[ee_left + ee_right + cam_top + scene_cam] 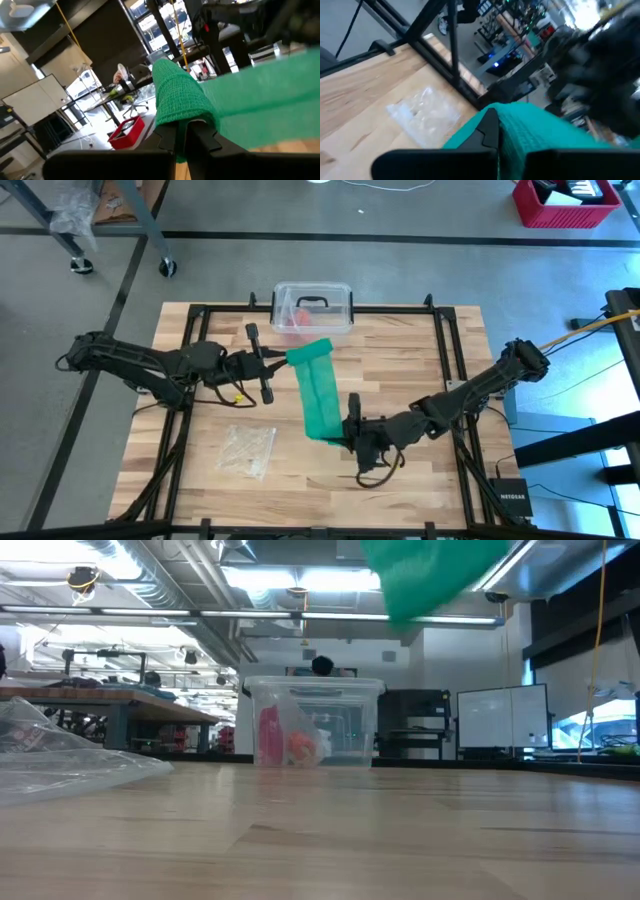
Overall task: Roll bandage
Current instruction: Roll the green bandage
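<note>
- From above, the bandage (319,394) stretches taut over mid-table, its ends at twelve and six o'clock.
- Left gripper (283,360) pinches the twelve o'clock end, right gripper (349,436) the other; both clamped.
- The table-level camera shows the bandage lifted clear of the wood.
- The box (313,308) sits beyond.

The bandage (318,393) is showing solid green with a fine woven mesh texture. The table (410,470) is showing pale wood planks framed by black rails. Near the table's far edge, the box (313,308) is looking clear, with a black handle and red and orange contents. The wrapper (248,448) is appearing transparent with whitish glints. Both arms are showing black.
</note>
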Robot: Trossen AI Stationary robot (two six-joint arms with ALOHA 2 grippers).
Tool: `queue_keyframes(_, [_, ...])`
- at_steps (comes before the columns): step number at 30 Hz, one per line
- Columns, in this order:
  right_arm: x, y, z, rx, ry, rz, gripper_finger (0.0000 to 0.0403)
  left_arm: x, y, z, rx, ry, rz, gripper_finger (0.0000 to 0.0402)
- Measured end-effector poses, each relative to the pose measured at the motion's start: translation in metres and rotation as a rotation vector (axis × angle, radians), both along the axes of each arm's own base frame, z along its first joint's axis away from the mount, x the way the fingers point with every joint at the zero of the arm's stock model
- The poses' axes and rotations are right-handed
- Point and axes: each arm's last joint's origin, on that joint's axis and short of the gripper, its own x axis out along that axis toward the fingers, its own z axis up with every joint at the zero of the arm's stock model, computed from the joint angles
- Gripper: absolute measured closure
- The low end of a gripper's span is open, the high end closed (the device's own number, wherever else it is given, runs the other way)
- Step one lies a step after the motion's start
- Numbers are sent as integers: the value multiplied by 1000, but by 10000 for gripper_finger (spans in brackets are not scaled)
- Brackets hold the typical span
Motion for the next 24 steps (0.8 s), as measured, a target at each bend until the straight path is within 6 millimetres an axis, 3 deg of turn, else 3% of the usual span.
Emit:
queue_keyframes(5, [0,1,41,-21,-47,8,401,3,2,-14,17,49,13,391])
queue_keyframes(13, [6,-23,98,21,-167,-53,401,22,-1,-37,63,147,14,391])
queue_keyframes(18, [11,-51,121,60,-221,-139,400,31,-5,-48,114,204,5,391])
queue_keyframes(24, [20,-106,138,218,-259,-298,400,36,-16,-60,154,283,-31,391])
